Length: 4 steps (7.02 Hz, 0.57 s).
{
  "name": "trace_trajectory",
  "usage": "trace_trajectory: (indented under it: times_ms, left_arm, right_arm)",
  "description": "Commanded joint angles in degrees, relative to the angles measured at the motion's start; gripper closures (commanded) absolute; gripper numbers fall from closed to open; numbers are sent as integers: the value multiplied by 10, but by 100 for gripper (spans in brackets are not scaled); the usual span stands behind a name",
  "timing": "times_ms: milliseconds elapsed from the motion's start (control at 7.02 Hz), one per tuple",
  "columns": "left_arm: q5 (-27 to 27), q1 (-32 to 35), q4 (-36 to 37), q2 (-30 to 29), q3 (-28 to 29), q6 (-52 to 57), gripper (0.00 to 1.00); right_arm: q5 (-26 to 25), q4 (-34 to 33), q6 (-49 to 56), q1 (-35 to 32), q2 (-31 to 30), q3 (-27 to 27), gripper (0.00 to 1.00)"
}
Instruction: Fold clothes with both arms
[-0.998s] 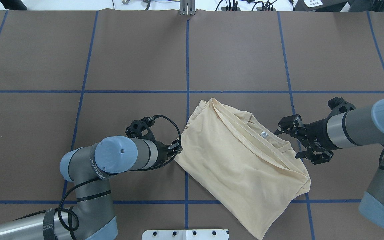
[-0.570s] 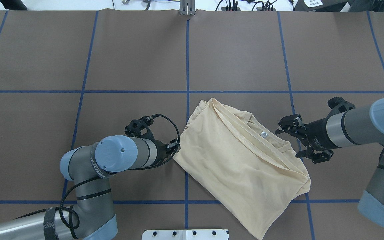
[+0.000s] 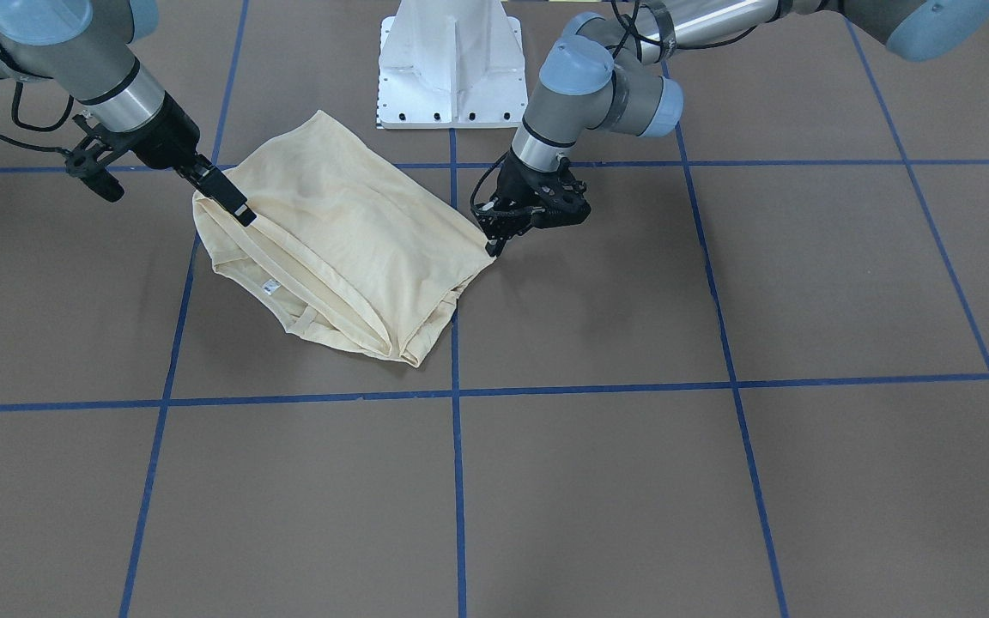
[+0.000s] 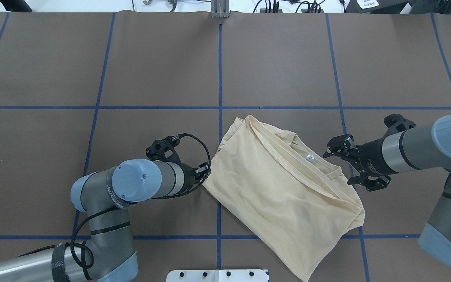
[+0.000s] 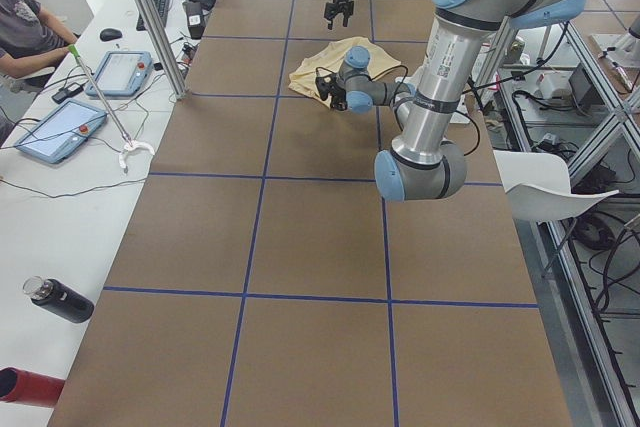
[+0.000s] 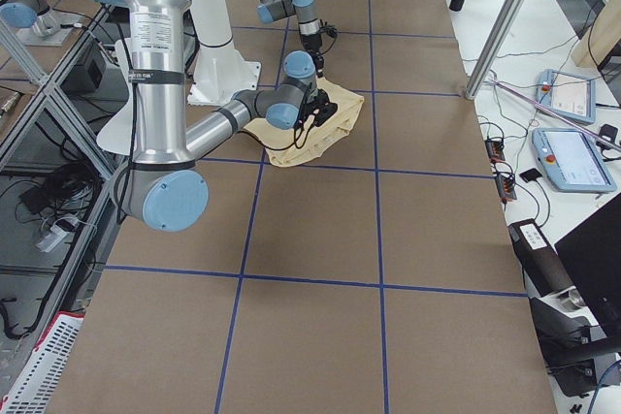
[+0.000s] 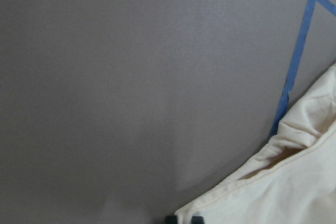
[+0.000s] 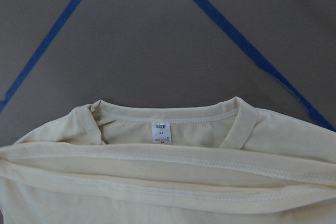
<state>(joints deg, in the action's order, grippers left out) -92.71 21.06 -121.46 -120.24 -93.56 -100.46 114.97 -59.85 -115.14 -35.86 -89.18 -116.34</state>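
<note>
The cream-yellow T-shirt [image 4: 284,188] lies folded on the brown table, print side hidden, and also shows in the front view [image 3: 340,232]. Its white neck label [image 4: 309,158] faces up near the collar and shows in the right wrist view [image 8: 161,132]. My left gripper [image 4: 206,177] is shut on the shirt's left corner, low at the table [image 3: 493,245]; the left wrist view shows its tips [image 7: 184,219] pinching the fabric edge. My right gripper [image 4: 337,168] is open at the collar-side edge of the shirt [image 3: 233,202], holding nothing.
The white pedestal base [image 3: 452,60] stands at the robot's side of the table, just behind the shirt. Blue tape lines [image 4: 219,78] grid the brown table. A side bench with tablets [image 5: 60,127] and a seated person runs along the far table edge.
My left gripper has drawn slightly leftward and closed on the shirt's left corner. The right arm has shifted only a little; its gripper stays open.
</note>
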Motion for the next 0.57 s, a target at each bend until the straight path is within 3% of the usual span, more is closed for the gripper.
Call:
trace_trajectory:
  times_ms: [0, 143, 428]
  left_arm:
    - [-1, 71, -6, -5, 14, 101, 100]
    - [-3, 115, -14, -51, 81, 141, 100]
    - [-3, 170, -200, -200, 370, 177, 100]
  right_arm:
    - [0, 0, 0, 1, 7, 8, 0]
    - [0, 0, 0, 1, 11, 8, 0]
    - [-7, 0, 0, 1, 39, 24, 0]
